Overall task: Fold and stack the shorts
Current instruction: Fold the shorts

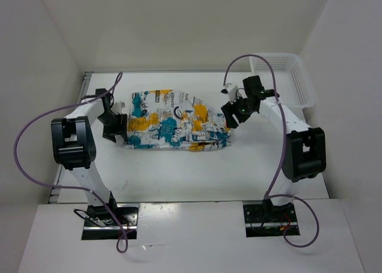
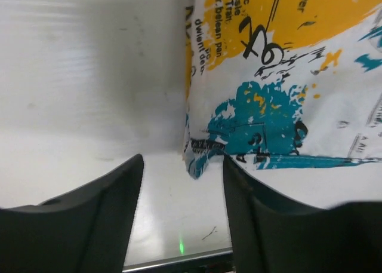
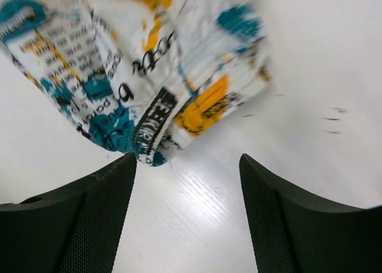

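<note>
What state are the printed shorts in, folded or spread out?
Loosely folded: the white fabric shorts with teal, yellow and black print lie doubled over on the table, layered edges showing at one end.

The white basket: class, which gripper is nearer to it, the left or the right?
Right. The right gripper is at the right end of the shorts, a little left of the basket. The left gripper is at their left end, with the whole garment between.
</note>
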Controlling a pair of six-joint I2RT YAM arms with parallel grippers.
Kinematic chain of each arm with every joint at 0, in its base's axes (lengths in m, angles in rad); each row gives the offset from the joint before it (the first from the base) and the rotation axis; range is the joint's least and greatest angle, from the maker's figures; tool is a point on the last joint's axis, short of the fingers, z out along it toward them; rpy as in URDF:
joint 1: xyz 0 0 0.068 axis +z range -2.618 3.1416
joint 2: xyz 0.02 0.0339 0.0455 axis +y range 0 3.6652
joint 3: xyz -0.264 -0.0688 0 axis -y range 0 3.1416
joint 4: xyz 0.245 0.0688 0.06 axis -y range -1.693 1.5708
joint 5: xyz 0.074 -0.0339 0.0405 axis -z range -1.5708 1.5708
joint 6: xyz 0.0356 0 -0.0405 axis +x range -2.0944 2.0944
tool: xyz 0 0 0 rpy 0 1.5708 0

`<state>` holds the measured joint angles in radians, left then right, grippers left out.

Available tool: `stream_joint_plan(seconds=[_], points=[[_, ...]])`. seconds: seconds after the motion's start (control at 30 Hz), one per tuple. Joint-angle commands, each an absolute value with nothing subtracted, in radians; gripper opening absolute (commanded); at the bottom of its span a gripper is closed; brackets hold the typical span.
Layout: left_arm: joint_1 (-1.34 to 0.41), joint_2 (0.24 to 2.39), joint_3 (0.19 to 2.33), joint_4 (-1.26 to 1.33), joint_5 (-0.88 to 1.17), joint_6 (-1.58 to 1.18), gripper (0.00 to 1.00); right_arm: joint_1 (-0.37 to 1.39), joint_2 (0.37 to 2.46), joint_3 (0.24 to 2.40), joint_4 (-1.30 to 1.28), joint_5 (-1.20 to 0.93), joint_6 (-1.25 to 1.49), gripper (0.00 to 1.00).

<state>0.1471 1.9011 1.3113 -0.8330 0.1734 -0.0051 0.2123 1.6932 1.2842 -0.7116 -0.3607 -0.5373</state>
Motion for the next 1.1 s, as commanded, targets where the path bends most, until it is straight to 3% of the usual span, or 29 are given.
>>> stream_joint_plan(seconds=[0.0, 0.1, 0.13, 0.23, 0.33, 0.47, 0.63, 0.83, 1.07], points=[[0.152, 1.787, 1.370, -0.833, 0.106, 0.000, 0.66, 0.179, 1.585, 1.394, -0.691, -0.413, -0.442, 0.74], [0.152, 1.727, 1.433, -0.853, 0.116, 0.000, 0.82, 0.190, 1.562, 1.405, -0.611, -0.423, -0.321, 0.60], [0.152, 1.718, 1.454, -0.853, 0.117, 0.000, 0.85, 0.210, 1.562, 1.405, -0.576, -0.423, -0.296, 0.47], [0.129, 1.704, 1.569, -0.885, 0.199, 0.000, 0.85, 0.242, 1.612, 1.405, -0.514, -0.396, -0.236, 0.21], [0.015, 1.745, 1.647, -0.908, 0.307, 0.000, 0.81, 0.270, 1.698, 1.416, -0.463, -0.370, -0.183, 0.10], [-0.178, 1.864, 1.625, -0.908, 0.432, 0.000, 0.75, 0.282, 1.822, 1.425, -0.407, -0.357, -0.173, 0.07], [-0.320, 1.968, 1.614, -0.790, 0.488, 0.000, 0.75, 0.282, 1.925, 1.414, -0.383, -0.327, -0.140, 0.02], [-0.463, 2.092, 1.641, -0.719, 0.394, 0.000, 0.75, 0.282, 2.041, 1.437, -0.322, -0.237, -0.049, 0.00], [-0.540, 2.088, 1.455, -0.637, 0.315, 0.000, 0.75, 0.282, 2.111, 1.532, -0.278, -0.066, -0.005, 0.00]])
